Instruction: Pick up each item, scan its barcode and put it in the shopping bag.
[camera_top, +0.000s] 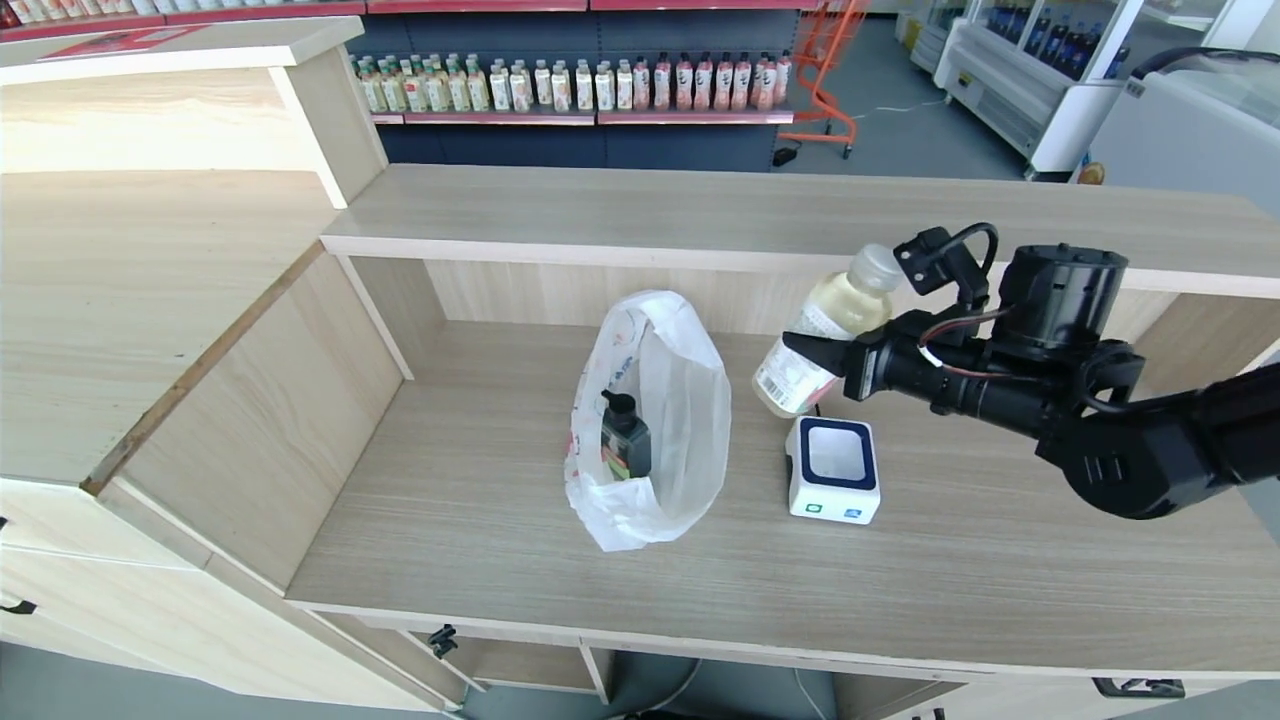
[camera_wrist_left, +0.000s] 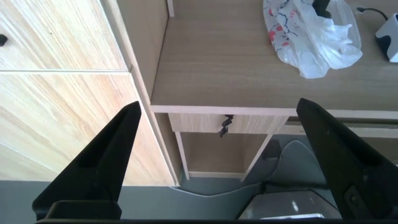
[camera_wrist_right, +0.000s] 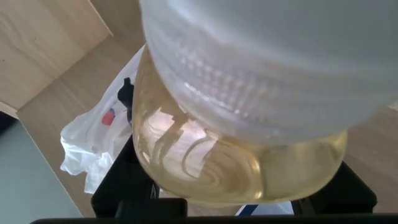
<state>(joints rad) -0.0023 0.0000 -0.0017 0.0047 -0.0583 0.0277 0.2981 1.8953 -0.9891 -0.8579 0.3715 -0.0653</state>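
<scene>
**Bottle held tilted over the scanner**

The bottle (camera_top: 825, 335) of pale yellow drink is off the table, hanging just above and slightly behind the scanner (camera_top: 833, 468). It is tilted. Its labelled base, with a barcode patch, points down toward the scanner's white window. Its white cap points up and away from the scanner, toward the raised back ledge. The right tool (camera_top: 815, 352) is clenched on the bottle's lower half, one dark finger lying across the label. In the right wrist view the bottle (camera_wrist_right: 249, 124) sits right up against the camera, cap end nearest and liquid behind it.

The scanner is a small white box with a dark blue frame round its window, and it stands on the wooden table (camera_top: 700, 580). Just beside the scanner, on the robot's left of it, the white shopping bag (camera_top: 690, 400) stands on the table with its mouth open. Inside the bag is a dark pump bottle (camera_top: 625, 435), upright, with some coloured packaging under it.

The left tool (camera_wrist_left: 219, 104) is well apart from the scanner, high in front of the table's front edge. Its two dark fingers are spread wide and grasp nothing. Between them the left wrist view shows a small dark key or handle (camera_wrist_left: 225, 124) under the table top. Higher up are the bag (camera_wrist_left: 311, 37) and a corner of the scanner (camera_wrist_left: 388, 37).

Far behind the scanner, past the ledge, a shop shelf (camera_top: 570, 117) carries a row of drink bottles.
</scene>
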